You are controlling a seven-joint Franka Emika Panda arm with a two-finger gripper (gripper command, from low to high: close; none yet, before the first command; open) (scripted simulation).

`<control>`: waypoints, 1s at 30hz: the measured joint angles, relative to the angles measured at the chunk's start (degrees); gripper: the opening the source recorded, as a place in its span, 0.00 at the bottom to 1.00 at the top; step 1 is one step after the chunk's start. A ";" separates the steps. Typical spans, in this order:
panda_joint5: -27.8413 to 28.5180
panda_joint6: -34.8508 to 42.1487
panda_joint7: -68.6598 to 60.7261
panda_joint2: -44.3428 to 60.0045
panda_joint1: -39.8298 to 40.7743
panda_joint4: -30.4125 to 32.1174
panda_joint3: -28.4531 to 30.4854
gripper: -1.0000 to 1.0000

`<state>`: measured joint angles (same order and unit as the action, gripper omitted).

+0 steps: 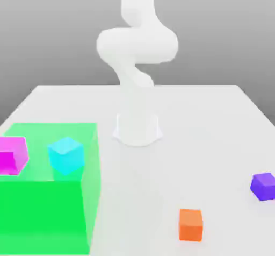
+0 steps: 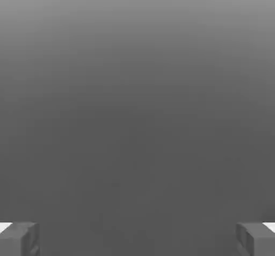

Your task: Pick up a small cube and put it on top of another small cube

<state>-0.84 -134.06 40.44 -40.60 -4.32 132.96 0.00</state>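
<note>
Your gripper (image 2: 137,239) is spread wide, empty; nothing done yet: purple cube (image 1: 263,186) and orange cube (image 1: 190,225) sit apart, well away from it.

Two small cubes, purple (image 1: 263,186) and orange (image 1: 190,224); two more small cubes, magenta (image 1: 12,155) and cyan (image 1: 66,155)
</note>
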 joint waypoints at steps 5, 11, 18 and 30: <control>-1.89 -4.65 -11.18 10.74 -8.23 2.42 -0.76 0.50; -3.66 -10.05 -23.83 23.20 -16.45 5.22 -3.37 0.50; -2.43 -16.44 -36.25 37.73 -24.80 8.53 -8.68 0.50; 11.55 -30.65 -39.85 62.87 -35.42 9.88 -7.48 0.50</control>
<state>10.72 -164.71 0.60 22.27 -39.74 142.84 -7.48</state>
